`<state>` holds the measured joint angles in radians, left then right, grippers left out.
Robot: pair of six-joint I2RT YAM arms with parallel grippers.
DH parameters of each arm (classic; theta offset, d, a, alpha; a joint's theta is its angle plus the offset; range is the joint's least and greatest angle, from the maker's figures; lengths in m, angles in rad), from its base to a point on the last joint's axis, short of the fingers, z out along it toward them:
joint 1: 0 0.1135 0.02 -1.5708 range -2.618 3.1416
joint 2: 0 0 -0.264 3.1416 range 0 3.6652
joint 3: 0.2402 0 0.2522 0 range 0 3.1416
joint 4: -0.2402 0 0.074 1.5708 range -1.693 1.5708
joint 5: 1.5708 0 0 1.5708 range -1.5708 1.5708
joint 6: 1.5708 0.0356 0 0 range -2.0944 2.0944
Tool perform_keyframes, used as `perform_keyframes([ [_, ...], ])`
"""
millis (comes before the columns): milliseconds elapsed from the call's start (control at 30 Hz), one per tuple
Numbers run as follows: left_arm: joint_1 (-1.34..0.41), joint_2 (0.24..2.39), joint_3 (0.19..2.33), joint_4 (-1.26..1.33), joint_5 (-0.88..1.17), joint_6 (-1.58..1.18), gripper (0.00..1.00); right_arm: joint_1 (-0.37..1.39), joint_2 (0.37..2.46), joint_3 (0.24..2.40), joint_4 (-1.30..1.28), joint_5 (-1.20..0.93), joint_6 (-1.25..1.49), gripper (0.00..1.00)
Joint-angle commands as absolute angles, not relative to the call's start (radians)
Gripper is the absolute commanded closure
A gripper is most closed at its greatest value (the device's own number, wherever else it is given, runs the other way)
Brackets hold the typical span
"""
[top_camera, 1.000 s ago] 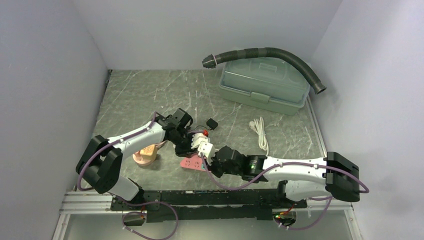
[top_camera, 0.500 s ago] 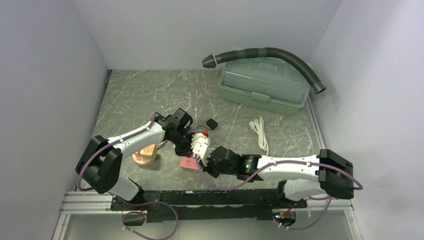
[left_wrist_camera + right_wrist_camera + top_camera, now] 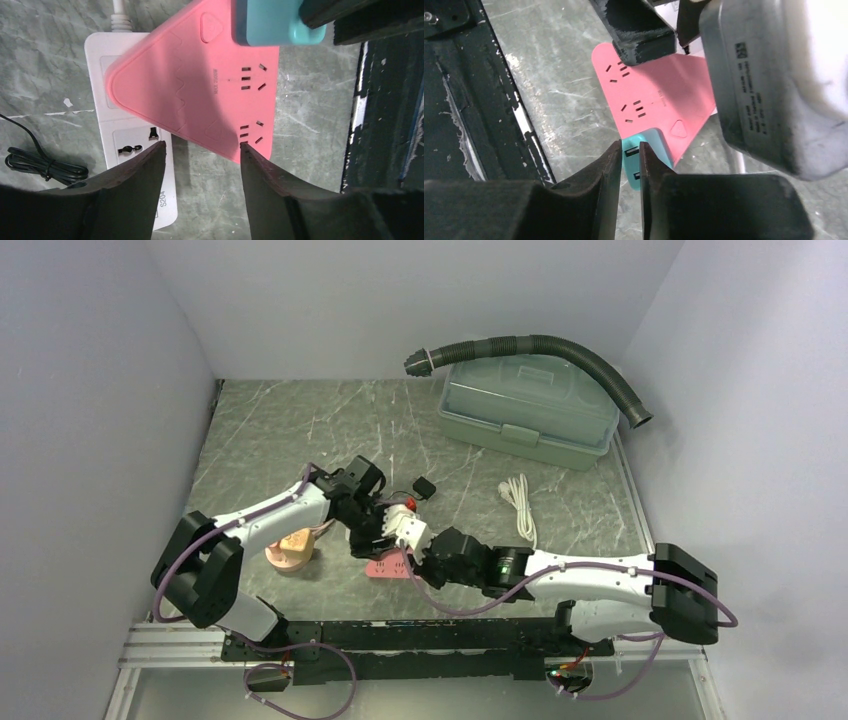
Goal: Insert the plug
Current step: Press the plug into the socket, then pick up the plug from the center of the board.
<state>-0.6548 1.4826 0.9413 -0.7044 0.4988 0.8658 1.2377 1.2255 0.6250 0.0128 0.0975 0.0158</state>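
Note:
A pink triangular power strip (image 3: 200, 85) lies on the table, partly over a white power strip (image 3: 130, 145). A teal plug (image 3: 270, 22) sits on the pink strip's corner beside its triangular button. My left gripper (image 3: 202, 150) hangs open just above the pink strip's edge, nothing between its fingers. In the right wrist view the teal plug (image 3: 655, 145) shows just beyond my right gripper (image 3: 629, 147), whose jaws stand a narrow slit apart, not clamped on it. From above, both grippers meet over the pink strip (image 3: 385, 568).
A grey-green lidded box (image 3: 525, 410) with a black corrugated hose (image 3: 540, 345) stands at the back right. A coiled white cable (image 3: 520, 502), a small black adapter (image 3: 424, 486) and a peach-coloured object (image 3: 290, 550) lie around. A black rail (image 3: 400, 635) runs along the front edge.
My left jaws have widened. My right jaws have parted from shut to a narrow slit. The right arm pushed left, then drew back slightly.

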Motion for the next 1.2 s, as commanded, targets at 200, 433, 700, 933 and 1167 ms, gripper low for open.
perform_keyframes([
  [200, -0.614, 1.417, 1.164, -0.788, 0.522, 0.681, 0.01, 1.221, 1.175, 0.859, 0.006, 0.144, -0.099, 0.49],
  [433, -0.487, 1.41, 1.263, -0.878, 0.561, 0.663, 0.0, 1.088, 1.114, 0.955, -0.06, 0.174, -0.058, 0.0],
  [700, -0.368, 1.331, 1.252, -0.874, 0.587, 0.655, 0.0, 0.844, 1.258, 0.953, -0.009, 0.147, 0.091, 0.0],
  [933, -0.287, 1.298, 1.319, -0.797, 0.505, 0.532, 0.0, 0.781, 1.564, 1.061, 0.009, 0.198, 0.017, 0.08],
  [1167, -0.2, 1.331, 1.384, -0.891, 0.514, 0.518, 0.0, 0.753, 1.76, 1.121, 0.07, 0.183, 0.009, 0.31],
])
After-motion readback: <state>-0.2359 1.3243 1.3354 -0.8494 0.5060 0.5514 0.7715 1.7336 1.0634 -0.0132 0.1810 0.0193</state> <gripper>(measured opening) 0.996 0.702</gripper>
